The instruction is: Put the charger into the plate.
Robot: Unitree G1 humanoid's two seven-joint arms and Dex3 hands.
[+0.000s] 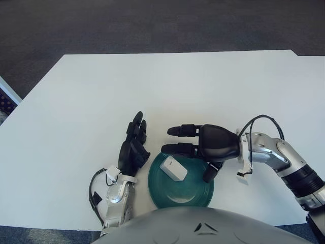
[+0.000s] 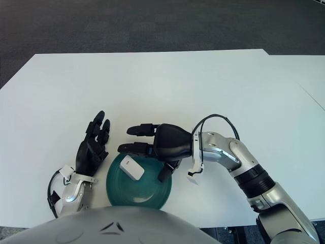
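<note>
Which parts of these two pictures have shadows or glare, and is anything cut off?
Left eye view: soft light, no glare on the white table; faint shadow under the right hand above the green plate. Right eye view: the white charger shows clearly in the plate; the left hand shows left of the plate. Both views: the robot's grey body hides the near plate rim.

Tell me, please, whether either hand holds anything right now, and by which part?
Nothing is held: the white rectangular charger lies in the round green plate, clear of the open right hand.

Right hand extended with fingers spread; left hand flat, open.
</note>
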